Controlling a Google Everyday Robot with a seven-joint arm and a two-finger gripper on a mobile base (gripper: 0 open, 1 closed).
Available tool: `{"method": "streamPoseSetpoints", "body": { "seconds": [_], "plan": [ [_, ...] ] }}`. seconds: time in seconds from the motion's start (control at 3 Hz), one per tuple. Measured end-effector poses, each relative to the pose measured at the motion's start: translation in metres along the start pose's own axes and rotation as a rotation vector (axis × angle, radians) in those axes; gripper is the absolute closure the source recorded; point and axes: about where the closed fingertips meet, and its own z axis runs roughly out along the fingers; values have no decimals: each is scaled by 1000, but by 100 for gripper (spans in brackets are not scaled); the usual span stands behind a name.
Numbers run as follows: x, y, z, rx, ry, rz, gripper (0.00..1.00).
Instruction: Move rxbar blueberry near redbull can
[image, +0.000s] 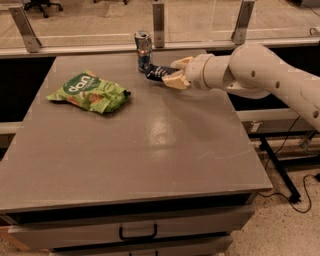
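The redbull can (143, 49) stands upright near the far edge of the grey table (135, 150). My gripper (176, 74) reaches in from the right and is opening around the rxbar blueberry (159, 73), a dark navy wrapper. The bar sticks out to the left of the fingers, and its far end lies right beside the base of the can, just off or on the table top; I cannot tell which.
A crinkly green chip bag (90, 92) lies on the left part of the table. A glass rail with metal posts (159, 25) runs behind the far edge. The white arm (260, 75) spans the right side. A drawer handle (138, 233) sits below the front edge.
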Motion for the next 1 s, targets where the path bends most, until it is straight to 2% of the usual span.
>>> {"method": "streamPoseSetpoints", "body": {
  "seconds": [0.67, 1.0],
  "plan": [
    [4, -9, 23, 31, 15, -1, 12],
    [2, -10, 17, 57, 16, 6, 0]
  ]
}}
